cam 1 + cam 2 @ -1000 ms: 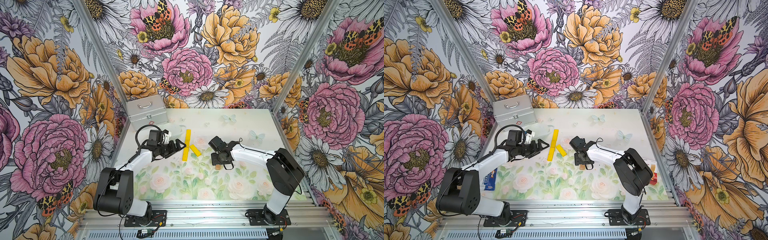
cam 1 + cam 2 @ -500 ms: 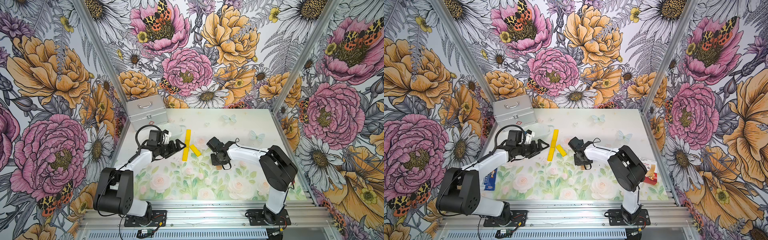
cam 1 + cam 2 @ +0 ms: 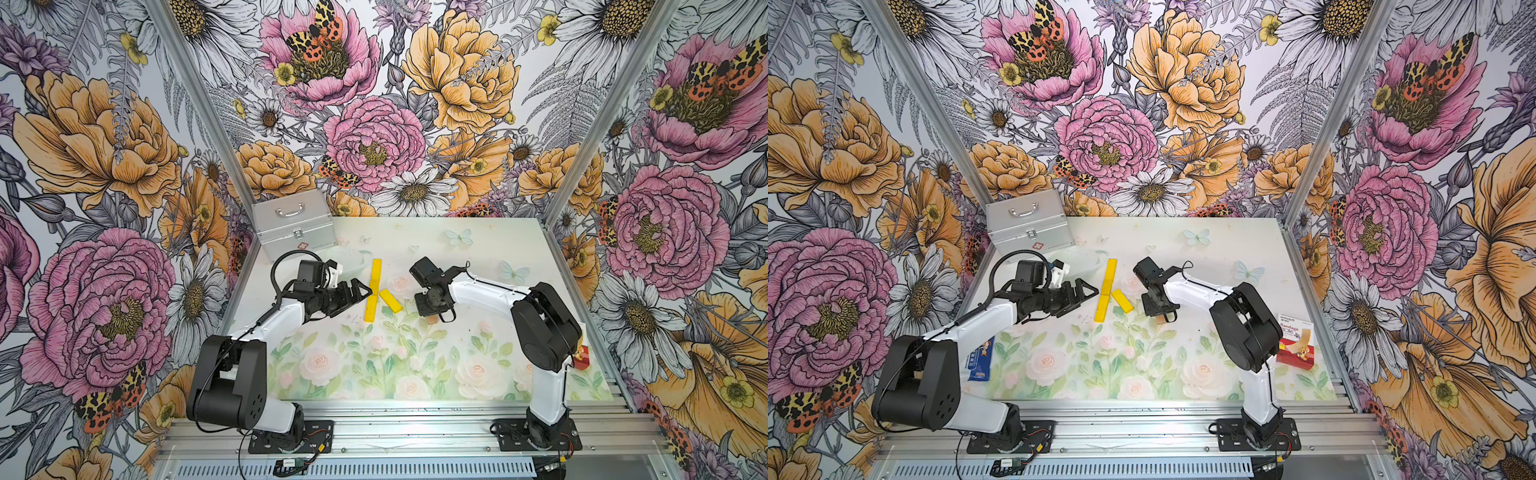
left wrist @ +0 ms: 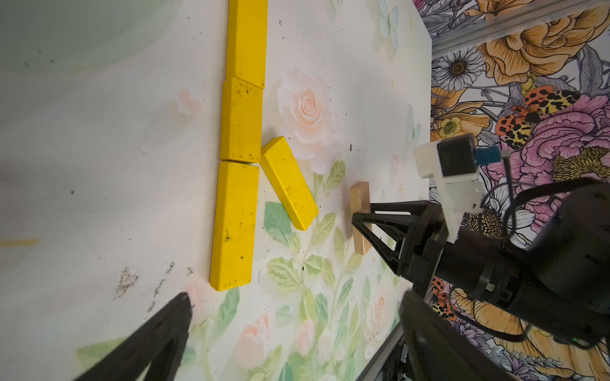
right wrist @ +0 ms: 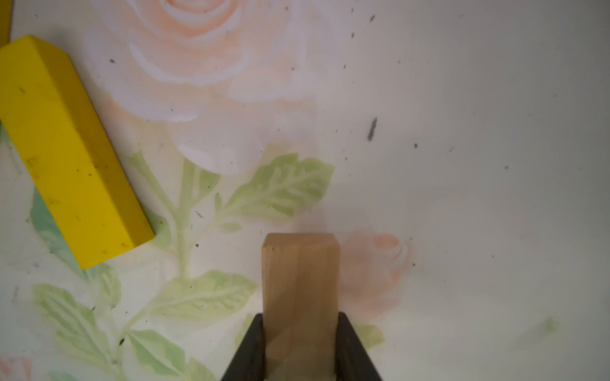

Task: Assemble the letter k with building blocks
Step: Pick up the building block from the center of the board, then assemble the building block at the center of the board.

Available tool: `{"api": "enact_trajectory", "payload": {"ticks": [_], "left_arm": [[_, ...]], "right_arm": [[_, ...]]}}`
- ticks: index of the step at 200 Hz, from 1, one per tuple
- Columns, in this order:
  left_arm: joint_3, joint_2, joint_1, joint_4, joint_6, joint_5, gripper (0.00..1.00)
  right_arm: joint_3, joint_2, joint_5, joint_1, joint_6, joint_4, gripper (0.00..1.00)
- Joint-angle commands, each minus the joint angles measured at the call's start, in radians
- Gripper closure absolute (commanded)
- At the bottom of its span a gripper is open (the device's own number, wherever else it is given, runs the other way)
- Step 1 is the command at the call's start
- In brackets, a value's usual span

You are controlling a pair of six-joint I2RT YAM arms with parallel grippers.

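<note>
Tan block (image 5: 300, 283) is clamped in my right fingers (image 5: 246, 356), low at the bench (image 3: 478, 257), right of the yellow stem (image 4: 242, 118). I should clear the yellow diagonal (image 4: 288, 183), then angle it far-right from mid-stem. Left fingers (image 4: 158, 333) gape wide, empty.

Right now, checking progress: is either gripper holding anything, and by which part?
Right gripper holds the tan block by its long sides, about mid-length; left gripper holds nothing.
</note>
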Motion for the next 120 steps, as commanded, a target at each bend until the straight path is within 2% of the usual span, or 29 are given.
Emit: {"api": "enact_trajectory", "payload": {"ticks": [1, 23, 35, 51, 78, 120], "left_arm": [[-0.015, -0.025, 0.011, 0.021, -0.007, 0.018, 0.01], [-0.015, -0.025, 0.015, 0.021, -0.007, 0.018, 0.01], [-0.015, -0.027, 0.016, 0.021, -0.007, 0.018, 0.01], [-0.015, -0.025, 0.020, 0.021, -0.007, 0.019, 0.01], [-0.013, -0.021, 0.026, 0.021, -0.007, 0.020, 0.02], [-0.011, -0.021, 0.033, 0.021, -0.009, 0.024, 0.01]], "right_arm": [[0.071, 0.039, 0.045, -0.014, -0.130, -0.050, 0.89], [0.140, 0.084, 0.097, -0.030, -0.192, -0.059, 0.89], [0.177, 0.103, 0.071, -0.051, -0.192, -0.062, 0.89], [0.232, 0.127, 0.018, -0.077, -0.172, -0.063, 0.89], [0.339, 0.177, 0.013, -0.091, -0.149, -0.074, 0.89], [0.497, 0.297, -0.029, -0.123, -0.027, -0.114, 0.90]]}}
